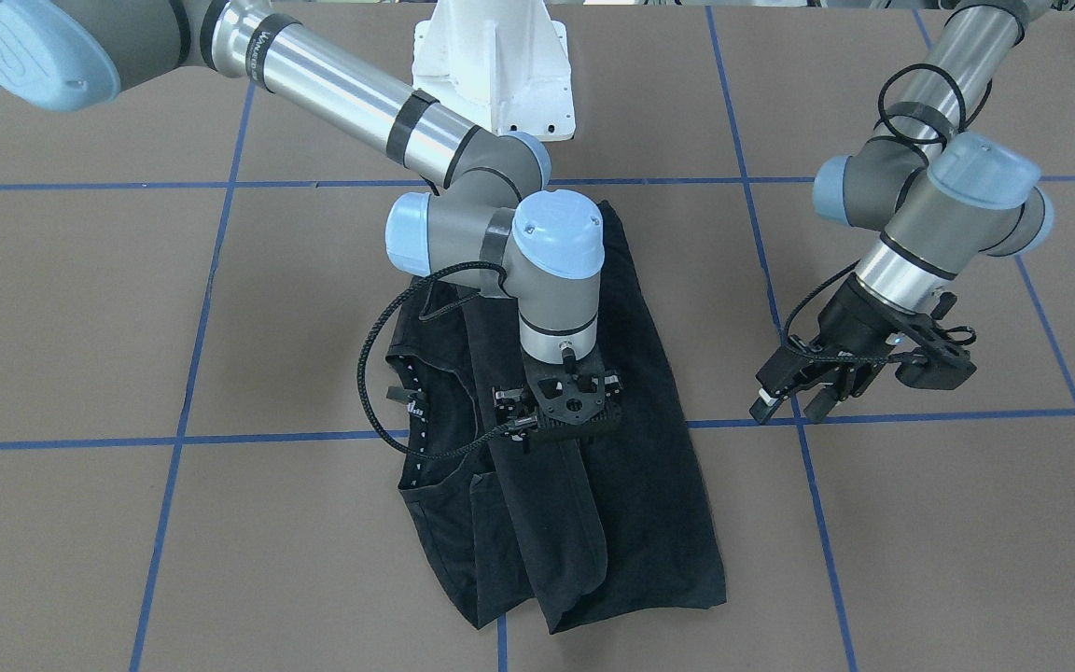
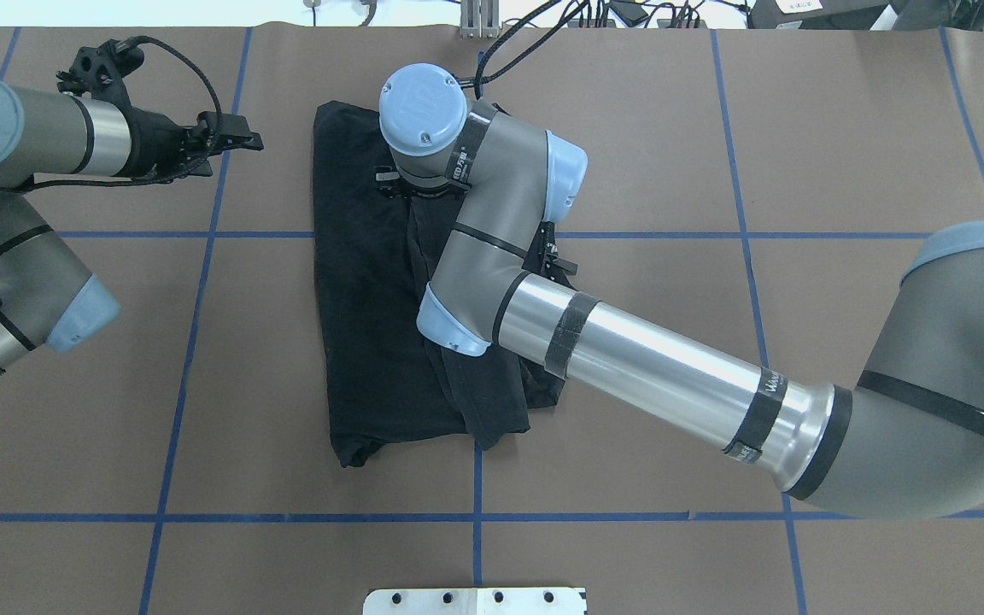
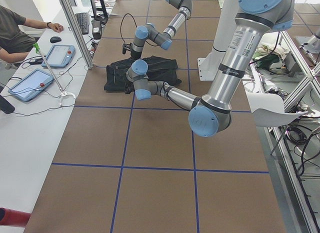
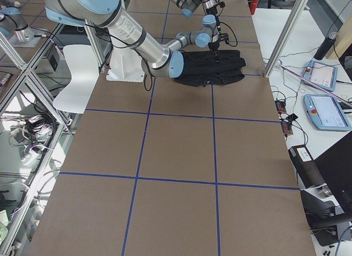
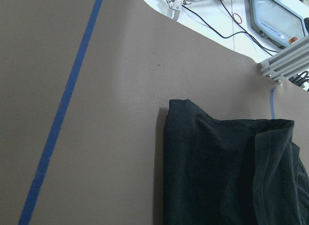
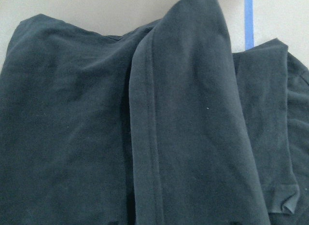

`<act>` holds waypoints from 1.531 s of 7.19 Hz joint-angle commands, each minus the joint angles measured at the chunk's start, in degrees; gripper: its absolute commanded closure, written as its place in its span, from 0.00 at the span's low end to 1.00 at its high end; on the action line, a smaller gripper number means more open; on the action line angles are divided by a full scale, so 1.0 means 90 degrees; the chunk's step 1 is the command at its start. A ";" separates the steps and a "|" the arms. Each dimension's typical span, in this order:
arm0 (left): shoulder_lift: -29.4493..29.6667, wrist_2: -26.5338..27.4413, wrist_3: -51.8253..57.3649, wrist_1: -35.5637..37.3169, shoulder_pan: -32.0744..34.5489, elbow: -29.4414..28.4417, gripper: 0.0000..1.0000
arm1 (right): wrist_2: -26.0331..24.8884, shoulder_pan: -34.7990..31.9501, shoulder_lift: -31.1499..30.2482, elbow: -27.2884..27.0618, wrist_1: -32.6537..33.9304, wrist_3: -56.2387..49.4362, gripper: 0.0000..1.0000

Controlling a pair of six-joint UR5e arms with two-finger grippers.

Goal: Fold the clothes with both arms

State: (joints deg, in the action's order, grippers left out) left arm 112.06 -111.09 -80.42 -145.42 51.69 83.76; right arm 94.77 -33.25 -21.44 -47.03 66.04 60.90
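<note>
Pointing R tool [image 1: 556, 417] down onto black tee [image 1: 668, 467], collar logo [image 1: 416, 407] illegible

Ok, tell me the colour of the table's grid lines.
The grid lines are blue; the overhead exterior view shows it best.

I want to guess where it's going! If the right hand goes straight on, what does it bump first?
The black T-shirt, right under the right hand; it points straight down and is still a little above it.

One T-shirt [image 1: 659, 467], two arms [image 1: 342, 89] [image 1: 929, 219], two end effectors [image 1: 556, 417] [image 1: 789, 407], one person [image 3: 14, 33].
</note>
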 commanded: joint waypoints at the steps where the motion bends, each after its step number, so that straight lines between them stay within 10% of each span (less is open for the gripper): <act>1: 0.0000 0.0000 0.0000 -0.0004 -0.0002 0.0000 0.00 | -0.0246 0.0091 0.0292 0.0781 -0.0551 -0.0106 0.22; 2: 0.0000 0.0000 0.0000 -0.0004 -0.0002 0.0000 0.00 | -0.0343 0.0130 0.0293 0.0821 -0.0551 -0.0116 0.29; 5: 0.0000 0.0000 -0.0010 0.0005 -0.0011 0.0000 0.00 | -0.0354 0.0121 0.0293 0.0812 -0.0542 -0.0126 1.00; 9: 0.0000 0.0000 0.0000 0.0005 -0.0021 -0.0030 0.00 | -0.0335 -0.0073 0.0157 0.0385 -0.0493 -0.0456 1.00; 11: 0.0010 0.0000 -0.0010 0.0005 -0.0021 -0.0020 0.00 | -0.0024 -0.0463 -0.0903 -0.0969 -0.0153 -0.1020 1.00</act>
State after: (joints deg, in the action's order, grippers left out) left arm 112.07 -111.09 -80.49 -145.37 51.50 83.53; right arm 92.83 -35.32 -24.13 -49.01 62.92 55.11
